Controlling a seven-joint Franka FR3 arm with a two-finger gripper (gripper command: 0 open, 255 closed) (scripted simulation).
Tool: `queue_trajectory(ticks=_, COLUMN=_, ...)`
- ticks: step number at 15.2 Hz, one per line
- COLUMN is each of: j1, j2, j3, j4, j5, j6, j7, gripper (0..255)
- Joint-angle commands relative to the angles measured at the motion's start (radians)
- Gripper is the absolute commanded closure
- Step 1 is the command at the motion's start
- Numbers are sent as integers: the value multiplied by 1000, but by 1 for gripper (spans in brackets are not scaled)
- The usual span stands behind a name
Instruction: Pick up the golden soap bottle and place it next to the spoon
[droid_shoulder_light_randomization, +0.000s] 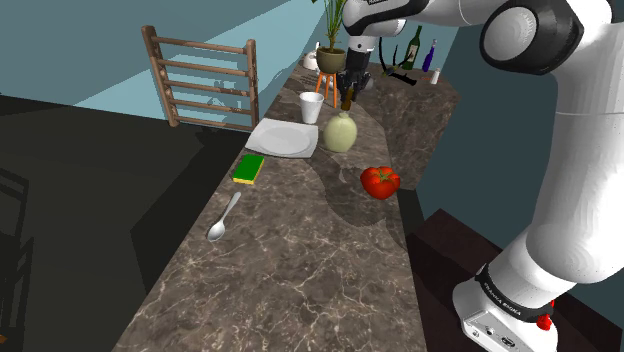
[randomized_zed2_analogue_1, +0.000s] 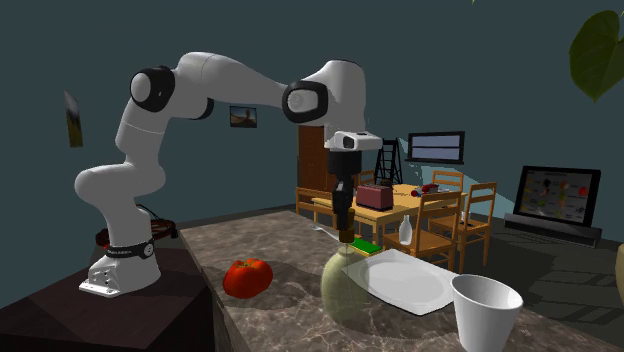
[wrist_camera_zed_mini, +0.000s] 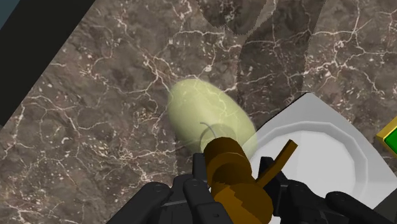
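Observation:
The soap bottle (droid_shoulder_light_randomization: 340, 133) has a pale green rounded body and a golden pump top. It stands on the dark marble counter (droid_shoulder_light_randomization: 300, 290), beside the corner of a white plate (droid_shoulder_light_randomization: 284, 138). My black gripper (droid_shoulder_light_randomization: 348, 96) comes down from above and is shut on the golden pump (wrist_camera_zed_mini: 230, 177), with the green body (wrist_camera_zed_mini: 205, 114) below the fingers. In the second exterior view the gripper (randomized_zed2_analogue_1: 345, 232) sits right on top of the bottle (randomized_zed2_analogue_1: 345, 288). A grey spoon (droid_shoulder_light_randomization: 224, 216) lies well nearer along the counter, towards its left edge in the shoulder view.
A green and yellow sponge (droid_shoulder_light_randomization: 249, 168) lies between plate and spoon. A white cup (droid_shoulder_light_randomization: 311, 107) stands behind the plate, and a red tomato (droid_shoulder_light_randomization: 380, 181) sits on the counter's right side. Bottles and a potted plant (droid_shoulder_light_randomization: 331, 45) crowd the far end.

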Motion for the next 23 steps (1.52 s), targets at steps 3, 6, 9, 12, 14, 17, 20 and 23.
queue_trajectory(ticks=3, j1=-1, j2=-5, j3=-1, j4=32, j5=-2, j6=-37, j7=3, gripper=255)
queue_trajectory(ticks=6, j1=-2, j2=-8, j3=-1, j4=69, j5=-3, j6=-76, j7=5, gripper=255)
queue_trajectory(ticks=9, j1=-4, j2=-8, j3=-2, j4=109, j5=-4, j6=-116, j7=7, gripper=255)
queue_trajectory(ticks=12, j1=-6, j2=-5, j3=-2, j4=153, j5=-4, j6=-158, j7=10, gripper=255)
queue_trajectory(ticks=14, j1=-8, j2=-2, j3=-2, j4=185, j5=-4, j6=-187, j7=11, gripper=255)
queue_trajectory(ticks=17, j1=-10, j2=3, j3=-3, j4=222, j5=-4, j6=-218, j7=13, gripper=255)
queue_trajectory(ticks=20, j1=41, j2=-78, j3=9, j4=99, j5=-18, j6=-173, j7=67, gripper=255)
queue_trajectory(ticks=23, j1=89, j2=-145, j3=25, j4=1, j5=-32, j6=-138, j7=126, gripper=255)
